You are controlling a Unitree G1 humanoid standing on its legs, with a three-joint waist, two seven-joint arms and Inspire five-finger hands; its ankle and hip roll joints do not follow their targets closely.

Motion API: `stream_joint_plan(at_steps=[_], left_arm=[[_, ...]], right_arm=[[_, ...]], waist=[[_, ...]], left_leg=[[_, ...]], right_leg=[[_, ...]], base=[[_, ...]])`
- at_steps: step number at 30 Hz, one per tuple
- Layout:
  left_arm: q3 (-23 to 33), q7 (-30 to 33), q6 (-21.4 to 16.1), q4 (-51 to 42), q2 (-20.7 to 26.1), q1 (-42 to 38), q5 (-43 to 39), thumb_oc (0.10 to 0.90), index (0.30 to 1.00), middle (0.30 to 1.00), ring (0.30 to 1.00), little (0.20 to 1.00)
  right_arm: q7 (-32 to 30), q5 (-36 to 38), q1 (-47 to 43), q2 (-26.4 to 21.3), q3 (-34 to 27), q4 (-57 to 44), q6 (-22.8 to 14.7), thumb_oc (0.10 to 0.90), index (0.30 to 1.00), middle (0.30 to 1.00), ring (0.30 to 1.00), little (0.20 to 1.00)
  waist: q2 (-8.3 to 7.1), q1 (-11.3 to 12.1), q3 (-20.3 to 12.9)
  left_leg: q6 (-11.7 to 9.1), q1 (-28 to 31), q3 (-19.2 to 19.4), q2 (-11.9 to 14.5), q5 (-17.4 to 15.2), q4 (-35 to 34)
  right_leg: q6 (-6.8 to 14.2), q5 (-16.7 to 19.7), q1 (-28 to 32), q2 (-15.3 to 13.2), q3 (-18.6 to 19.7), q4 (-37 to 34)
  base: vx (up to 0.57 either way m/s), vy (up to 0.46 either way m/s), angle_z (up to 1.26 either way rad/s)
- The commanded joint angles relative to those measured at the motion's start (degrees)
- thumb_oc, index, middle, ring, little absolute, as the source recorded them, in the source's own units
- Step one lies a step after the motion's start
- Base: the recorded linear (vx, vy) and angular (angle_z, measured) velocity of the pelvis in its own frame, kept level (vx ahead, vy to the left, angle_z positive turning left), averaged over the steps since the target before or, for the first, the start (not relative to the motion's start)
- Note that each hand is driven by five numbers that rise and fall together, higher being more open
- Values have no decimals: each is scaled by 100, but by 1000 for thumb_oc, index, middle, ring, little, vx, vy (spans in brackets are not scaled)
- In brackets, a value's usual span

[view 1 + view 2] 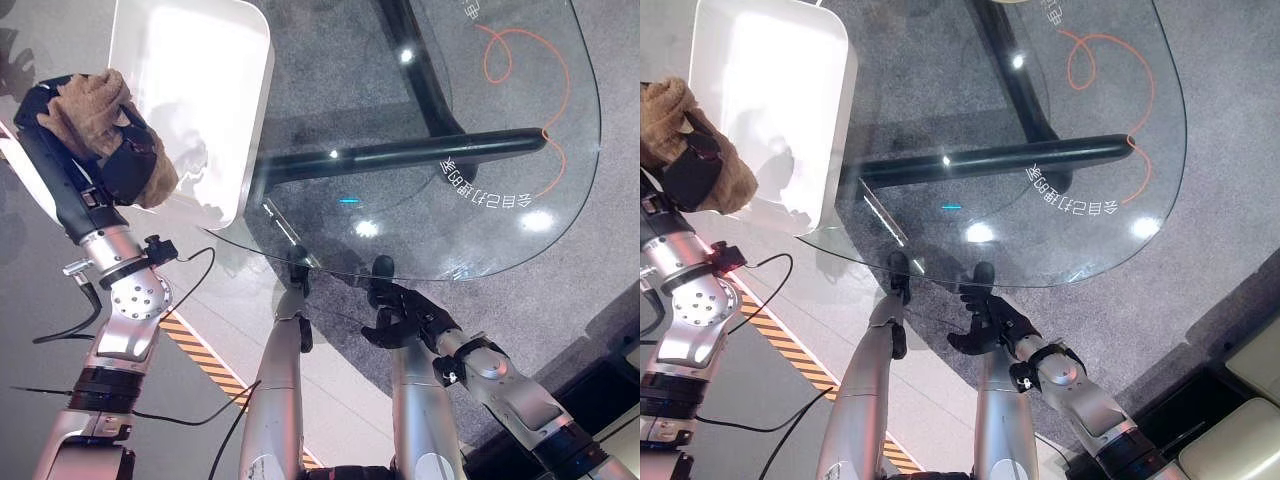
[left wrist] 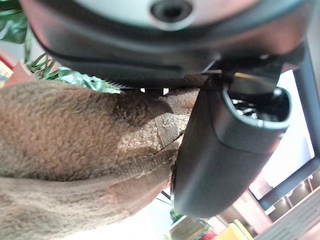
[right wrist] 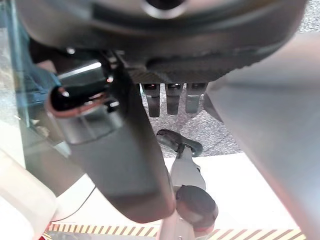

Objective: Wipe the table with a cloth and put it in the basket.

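Note:
A brown fuzzy cloth is bunched in my left hand, whose fingers curl round it. Hand and cloth are raised beside the left rim of the white basket, which stands at the left end of the glass table. In the left wrist view the cloth lies against the thumb. My right hand hangs low, just off the table's near edge, its fingers relaxed and holding nothing; the right wrist view shows its thumb and straight fingers.
A black frame bar runs under the glass. An orange printed line loops at the table's far right. Yellow-black tape marks the floor near the left arm. Beige furniture stands at the lower right.

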Motion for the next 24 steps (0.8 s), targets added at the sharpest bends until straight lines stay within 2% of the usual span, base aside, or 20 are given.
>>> stream_joint_plan(at_steps=[1, 6, 13, 21, 24], left_arm=[[262, 294, -342, 15, 634, -508, 218, 100, 300, 300, 300, 200], [20, 56, -299, 448, 730, -853, 209, 100, 300, 300, 300, 200], [-343, 50, -297, 983, 836, -1484, 140, 100, 300, 300, 300, 200], [-843, 338, 148, 1900, 768, -2225, 130, 100, 300, 300, 300, 200], [-944, 472, 265, 2324, 848, -2445, -208, 100, 300, 300, 300, 200]], right_arm=[[311, 248, 125, 32, 378, -358, -86, 800, 900, 900, 900, 900], [411, 342, 14, 3, 399, -317, 4, 800, 900, 900, 900, 900], [469, 463, -146, -73, 487, -333, 144, 800, 900, 900, 900, 900], [466, 565, -513, -50, 623, -177, 185, 800, 900, 900, 900, 900], [459, 697, -684, -85, 655, -71, 147, 800, 900, 900, 900, 900]], waist=[[-153, -136, -147], [-210, -196, -147], [-305, -270, -147], [-389, -373, -147], [-446, -403, -147]], left_leg=[[229, -191, 543, -356, -1115, 1009], [203, -310, 572, -317, -1124, 1022], [192, -576, 539, -296, -1076, 1011], [151, -896, 514, -293, -1023, 1018], [127, -929, 499, -288, -990, 1006]], right_leg=[[190, 662, 18, 376, 19, -1139], [229, 696, -120, 406, 67, -1125], [269, 797, -387, 452, 104, -1137], [272, 870, -703, 502, 101, -1113], [271, 896, -692, 520, 97, -1164]], base=[[0, 0, 0], [13, 21, -1], [5, 4, -1], [-8, 2, -2], [0, 0, 0]])
